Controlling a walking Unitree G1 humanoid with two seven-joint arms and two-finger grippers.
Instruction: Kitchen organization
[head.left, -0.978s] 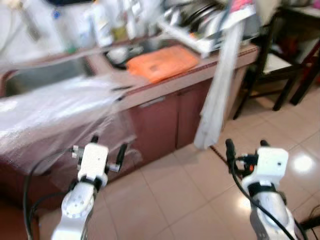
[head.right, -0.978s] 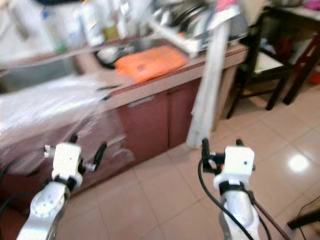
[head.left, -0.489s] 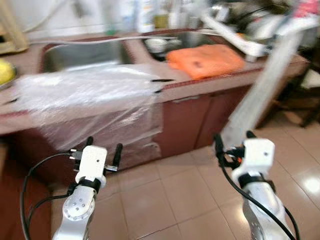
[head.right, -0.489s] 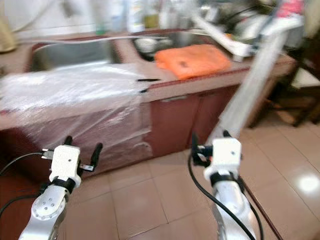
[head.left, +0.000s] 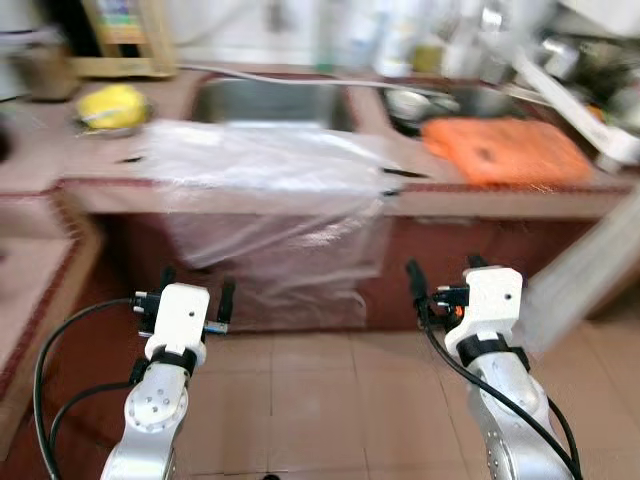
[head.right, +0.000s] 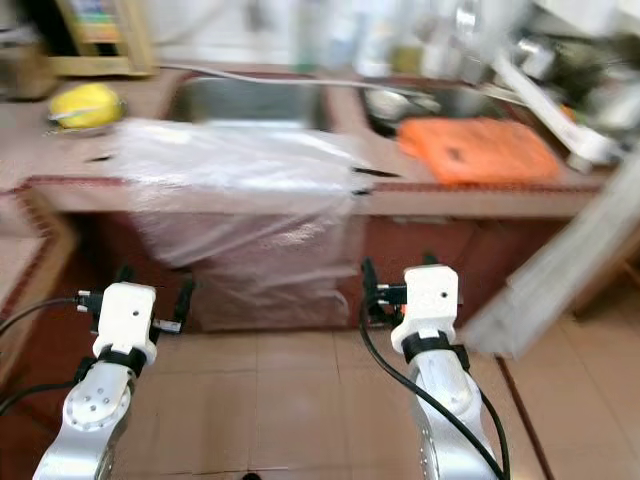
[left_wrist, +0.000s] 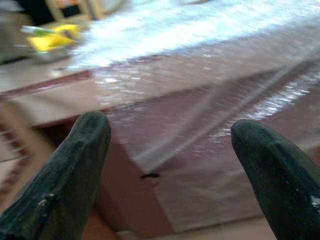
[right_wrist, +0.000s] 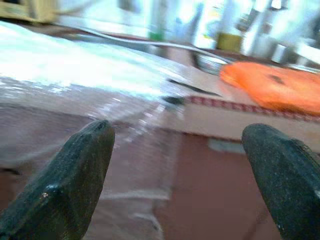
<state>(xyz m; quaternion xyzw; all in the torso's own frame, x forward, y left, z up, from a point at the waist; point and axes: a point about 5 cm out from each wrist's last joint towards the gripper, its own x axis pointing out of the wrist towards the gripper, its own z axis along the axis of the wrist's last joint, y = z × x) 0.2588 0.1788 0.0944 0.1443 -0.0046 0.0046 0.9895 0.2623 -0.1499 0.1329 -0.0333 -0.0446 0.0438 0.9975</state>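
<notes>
View has swung left — sink (head.left: 268, 102) and plastic sheet (head.left: 262, 170) now centred; left gripper (head.left: 194, 291) and right gripper (head.left: 442, 282) gape, empty — approach only.

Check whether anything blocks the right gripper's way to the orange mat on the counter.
Nothing visible stands between them. The right gripper, fingers open, is held low in front of the cabinet, and the orange mat lies above and beyond it on the countertop. The clear plastic sheet draped over the counter edge hangs on the left, off that line.
</notes>
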